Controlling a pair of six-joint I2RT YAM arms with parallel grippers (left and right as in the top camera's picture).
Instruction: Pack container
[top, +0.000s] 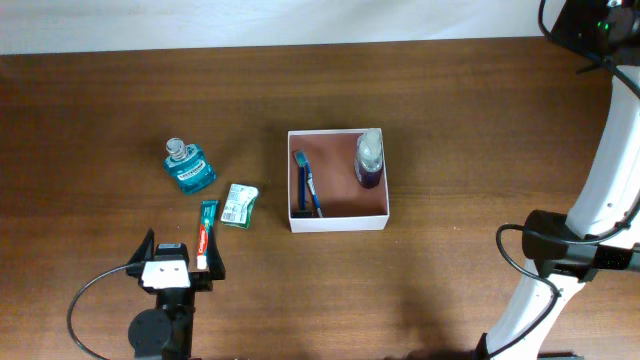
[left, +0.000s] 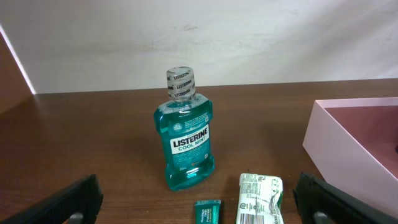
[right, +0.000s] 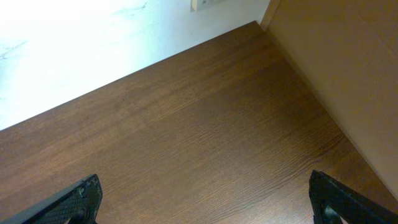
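The container (top: 338, 222) is a square white-walled box with a reddish-brown inside at mid-table. In it lie a blue toothbrush (top: 306, 183) and a purple pump bottle (top: 369, 160). A toothpaste tube (top: 207, 232) lies left of it, its lower end on the table below my open left gripper (top: 180, 252). In the left wrist view the gripper (left: 200, 206) is open and empty, with the tube's end (left: 208, 211) just ahead and the container's wall (left: 342, 152) at the right. My right gripper (right: 208, 205) is open and empty over bare table, far from the container.
A teal mouthwash bottle (top: 188, 167) (left: 184, 138) stands left of the container. A green and white packet (top: 239, 204) (left: 260, 198) lies between the bottle and the container, beside the tube. The right arm (top: 560, 255) is at the table's right side.
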